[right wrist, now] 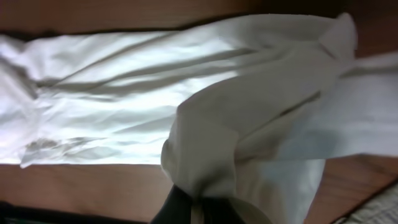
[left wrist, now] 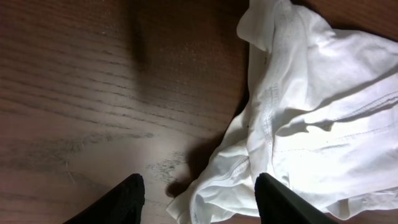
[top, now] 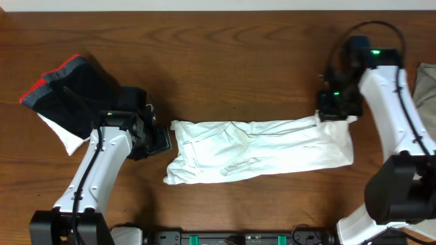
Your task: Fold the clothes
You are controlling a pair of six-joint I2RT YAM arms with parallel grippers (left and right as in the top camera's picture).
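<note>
Right wrist: hand (right wrist: 198, 206) tight on T-shirt (right wrist: 124, 93)

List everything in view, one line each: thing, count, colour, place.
T-shirt: one, white, bunched into a long strip across the table's middle.
dark garment: one, dark with a red edge, far left of the table.
white cloth: one, white, sticking out at the dark garment's near edge.
pale cloth: one, off-white, cut off by the right edge of the overhead view.
table: one, brown wood, under everything.
left pincer: one, black, open at the T-shirt's left end.
right pincer: one, black, shut on the T-shirt's right end.
</note>
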